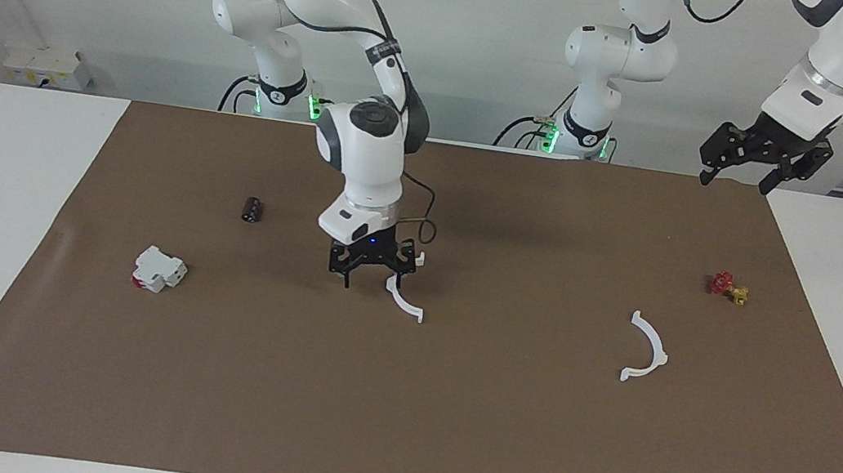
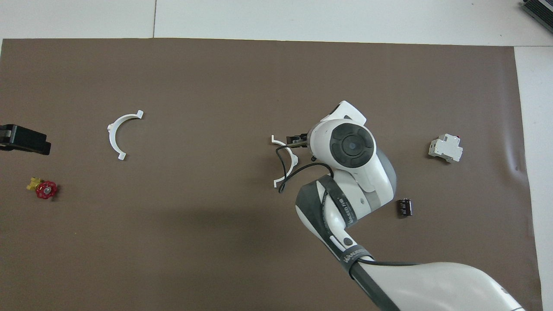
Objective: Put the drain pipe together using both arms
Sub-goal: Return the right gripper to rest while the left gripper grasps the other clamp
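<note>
You are at the pick-up step for the first half of the drain pipe: your right tool (image 1: 372, 267) is in the air a little above the desk (image 1: 394, 431) mat, right beside one white arc (image 1: 403, 300), with its fingers spread and reaching toward the arc's upper end. From the facing view I judge that the fingers are apart and have not closed on anything, though whether a fingertip touches the arc's end tab I cannot tell; from overhead the wrist hides the tool almost entirely, and only the arc (image 2: 287, 162) shows just past it, crossed by the arm's black cable. The second arc (image 1: 646, 349) lies well apart from this tool, toward the left arm's end of the desk, its open side turned toward the first arc. Your left tool (image 1: 763, 157) waits up in the air over the mat's edge at that end, fingers apart and empty. The task, as I read it, still calls for you to pick up both halves and bring them together so the end tabs can meet. As for writing, a dark band on the right arm's forearm carries white lettering in the overhead view, too small to read with confidence; I see no other labels.
</note>
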Motion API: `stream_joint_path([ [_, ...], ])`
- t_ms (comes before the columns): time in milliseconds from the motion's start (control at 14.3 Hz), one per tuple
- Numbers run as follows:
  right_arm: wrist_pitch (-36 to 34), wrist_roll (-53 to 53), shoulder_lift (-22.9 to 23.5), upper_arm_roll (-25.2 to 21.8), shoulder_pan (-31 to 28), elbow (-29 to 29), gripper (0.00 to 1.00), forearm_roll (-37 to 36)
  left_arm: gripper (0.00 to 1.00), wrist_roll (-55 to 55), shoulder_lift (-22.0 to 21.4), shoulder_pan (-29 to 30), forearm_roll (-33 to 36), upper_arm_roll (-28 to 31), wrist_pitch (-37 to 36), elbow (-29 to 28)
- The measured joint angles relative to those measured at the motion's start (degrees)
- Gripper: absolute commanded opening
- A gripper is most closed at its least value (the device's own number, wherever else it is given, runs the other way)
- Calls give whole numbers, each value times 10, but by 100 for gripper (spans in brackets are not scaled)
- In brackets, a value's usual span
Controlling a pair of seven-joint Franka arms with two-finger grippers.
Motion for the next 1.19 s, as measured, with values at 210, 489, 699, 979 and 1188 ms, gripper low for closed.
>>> stream_joint_path([
  [210,-73,-13,-46,-1,-50,13,99,0,88,1,0,5,0,0,57,-38],
  [489,-179,-14,-90,0,-95,35,99,0,84,1,15,5,-22,-1,141,-85],
  [699,-262,-40,-136,-1,-132,42,99,0,81,4,55,5,-24,-1,183,-93],
  [979,-349,-95,-192,-1,-188,54,99,0,77,13,103,11,-24,-1,278,-129],
  [1188,-385,-160,-205,-1,-240,66,99,0,77,29,122,19,-24,0,347,-167],
])
